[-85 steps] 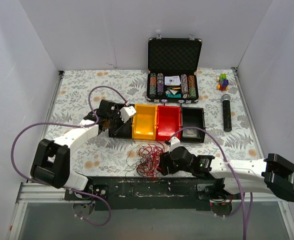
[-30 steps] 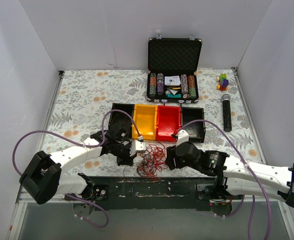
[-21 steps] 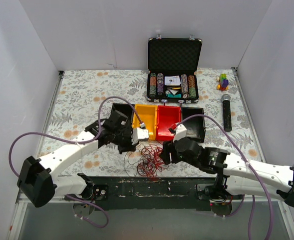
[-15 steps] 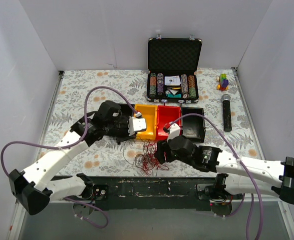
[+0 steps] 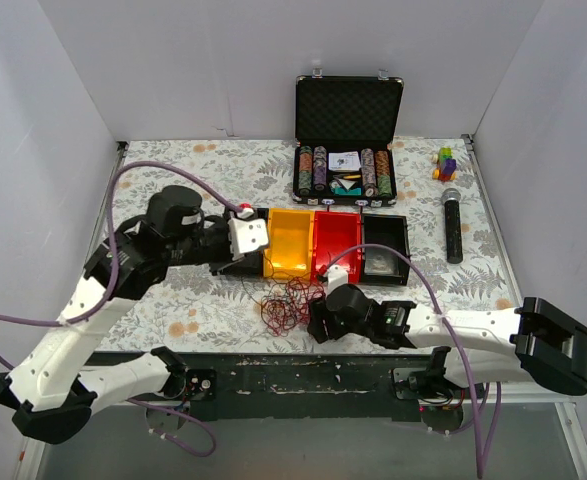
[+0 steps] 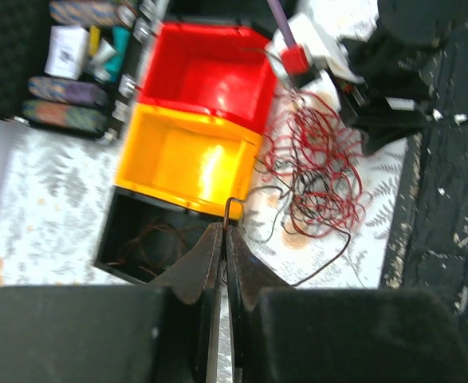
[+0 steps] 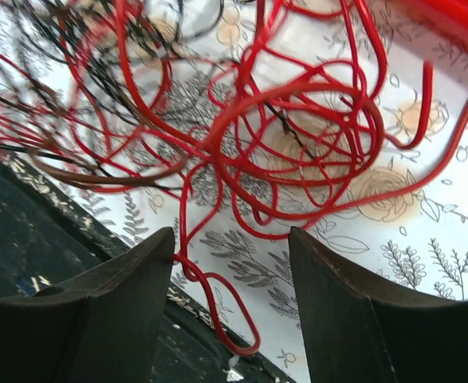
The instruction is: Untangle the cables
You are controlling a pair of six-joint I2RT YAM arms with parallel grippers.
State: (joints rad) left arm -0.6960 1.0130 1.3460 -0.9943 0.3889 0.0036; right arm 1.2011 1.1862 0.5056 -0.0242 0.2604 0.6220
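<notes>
A loose red nest of cables (image 5: 288, 303) lies on the table (image 5: 173, 190) just before the yellow bin (image 5: 289, 243). The left gripper (image 6: 225, 231) is pinched together on one dark strand. The right gripper (image 7: 230, 239) hovers spread over the nest — it would do best to pin the tangle while the left draws away slowly.

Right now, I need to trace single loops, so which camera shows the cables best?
Right wrist: the cables fill the frame, the near red loops distinct, the strands at the upper left blurred. Left wrist shows the whole nest, smaller and slightly blurred. Top external shows only a small red clump.
</notes>
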